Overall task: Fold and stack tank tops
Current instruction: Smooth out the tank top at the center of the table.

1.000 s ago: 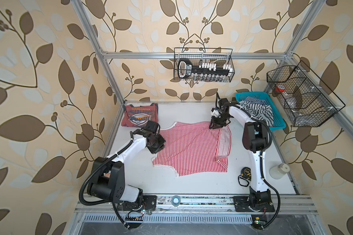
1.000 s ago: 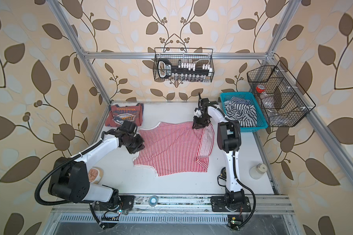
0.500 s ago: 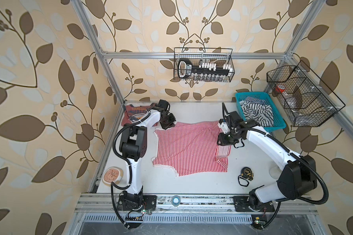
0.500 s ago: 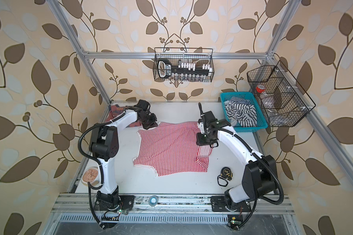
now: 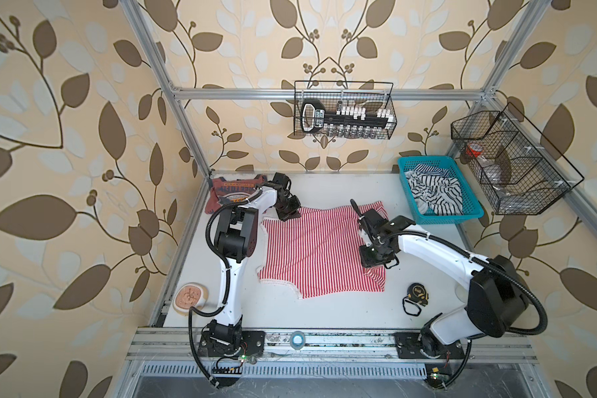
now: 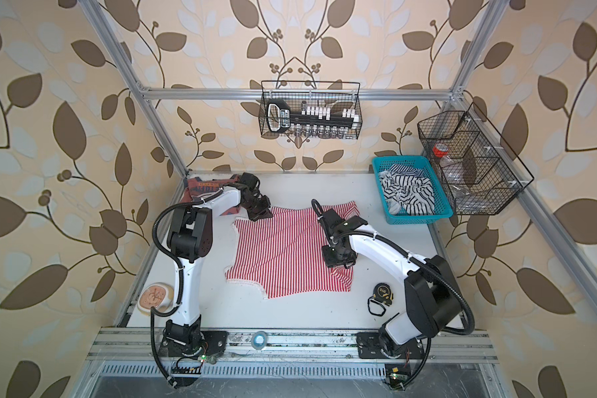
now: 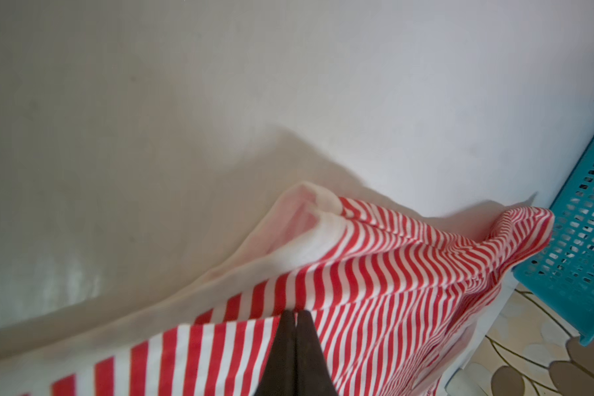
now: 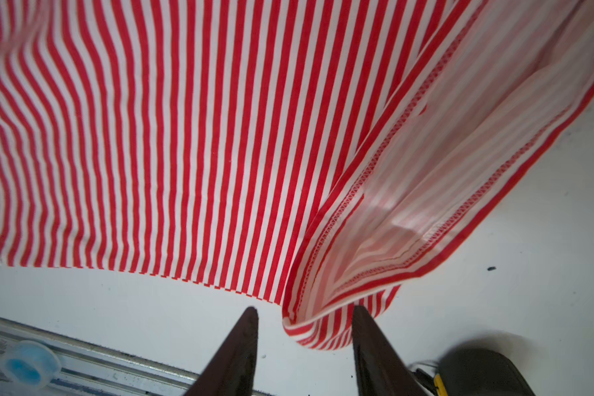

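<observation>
- The striped tank top (image 5: 311, 251) lies spread in the middle of the table (image 5: 324, 317), its length running side to side, with the hem toward our right arm and turned over on itself
- Our left gripper (image 7: 296, 313) is clamped on its far left corner, lifting that edge
- Our right gripper (image 8: 304, 308) stands parted, with the near hem corner between its tips, ungrasped
- We have bare room nearer us; a tape measure (image 5: 417, 293) sits near that corner, and the red tank top (image 5: 233, 191) lies folded at far left
</observation>
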Robot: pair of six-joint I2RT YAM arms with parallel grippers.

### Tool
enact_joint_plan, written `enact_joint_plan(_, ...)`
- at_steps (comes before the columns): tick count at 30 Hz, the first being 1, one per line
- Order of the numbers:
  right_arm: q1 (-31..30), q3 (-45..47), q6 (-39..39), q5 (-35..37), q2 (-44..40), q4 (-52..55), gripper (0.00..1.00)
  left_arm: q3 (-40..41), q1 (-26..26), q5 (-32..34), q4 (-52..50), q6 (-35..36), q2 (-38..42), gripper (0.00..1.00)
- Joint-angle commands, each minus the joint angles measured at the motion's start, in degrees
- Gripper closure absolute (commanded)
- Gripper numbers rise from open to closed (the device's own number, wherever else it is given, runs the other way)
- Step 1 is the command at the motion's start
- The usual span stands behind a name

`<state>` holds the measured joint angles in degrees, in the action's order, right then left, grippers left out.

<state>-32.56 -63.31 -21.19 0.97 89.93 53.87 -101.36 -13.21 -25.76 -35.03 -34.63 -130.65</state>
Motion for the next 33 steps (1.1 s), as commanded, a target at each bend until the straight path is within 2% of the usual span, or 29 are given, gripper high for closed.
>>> enact_joint_plan(1,-1.2,0.5,-2.0,3.5,2.0,2.0,0.56,-1.7,-0.4,-1.2,-0.8,1.4,-1.3,0.98)
enact_joint_plan(4,-1.6,0.8,-2.8,4.7,2.4,2.6,0.59,-2.0,-0.4,-1.0,-0.7,1.4,-2.1,0.98)
enact_joint_plan(8,-1.6,1.8,-3.7,5.7,1.8,3.3,0.77,-2.9,-0.4,-0.6,-0.9,1.3,-3.6,0.98)
enact_joint_plan(13,-1.6,4.1,-4.5,5.6,0.5,3.6,0.91,-3.5,-0.2,0.0,-1.4,1.3,-5.0,0.98)
enact_joint_plan(15,-1.6,4.9,-4.9,6.3,0.0,4.1,1.0,-3.5,-0.2,0.8,-1.8,1.3,-5.4,0.98)
enact_joint_plan(21,-0.6,6.5,-5.7,8.8,-2.9,6.3,1.0,-3.2,1.6,4.0,-3.1,0.3,-6.0,1.0)
enact_joint_plan(33,3.3,10.8,-8.0,12.2,-11.8,13.3,1.0,-2.5,5.7,6.5,-3.4,-0.4,-6.5,1.0)
